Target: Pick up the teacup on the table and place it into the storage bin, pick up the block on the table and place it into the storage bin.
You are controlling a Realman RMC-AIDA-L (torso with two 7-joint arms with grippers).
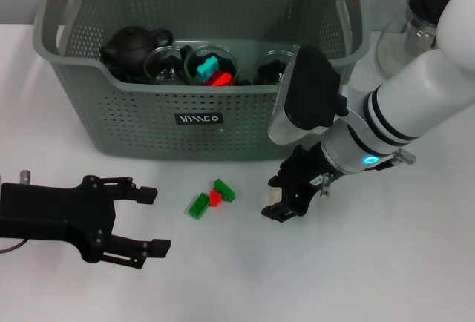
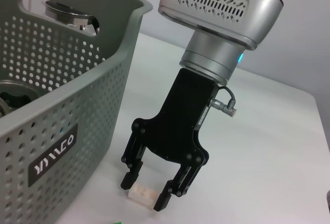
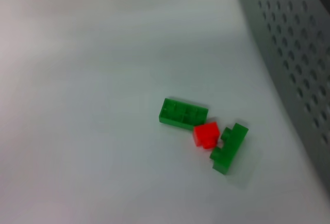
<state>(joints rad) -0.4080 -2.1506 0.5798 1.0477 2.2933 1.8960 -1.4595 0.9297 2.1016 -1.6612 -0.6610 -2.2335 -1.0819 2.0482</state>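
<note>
The grey-green storage bin (image 1: pixel 111 114) (image 2: pixel 56 95) (image 3: pixel 294 53) stands at the back of the table. It holds glass teacups (image 1: pixel 168 65), a black teapot (image 1: pixel 132 46) and some blocks (image 1: pixel 213 72). In front of its right corner my right gripper (image 1: pixel 282 202) (image 2: pixel 146 192) points down. Its fingertips (image 2: pixel 129 180) sit at both ends of a cream block (image 1: pixel 272 199) (image 2: pixel 143 195) that rests on the table, but it is not yet shut on this block. Two green blocks (image 1: pixel 198 205) (image 3: pixel 183 113) and a red one (image 1: pixel 215 198) (image 3: pixel 206 134) lie just left of it. My left gripper (image 1: pixel 154 220) lies open at the front left.
A glass pitcher (image 1: pixel 414 33) stands on the table behind my right arm, beside the bin's right end. The second green block (image 1: pixel 224 189) (image 3: pixel 229 149) touches the red one. Bare white table stretches across the front and the right.
</note>
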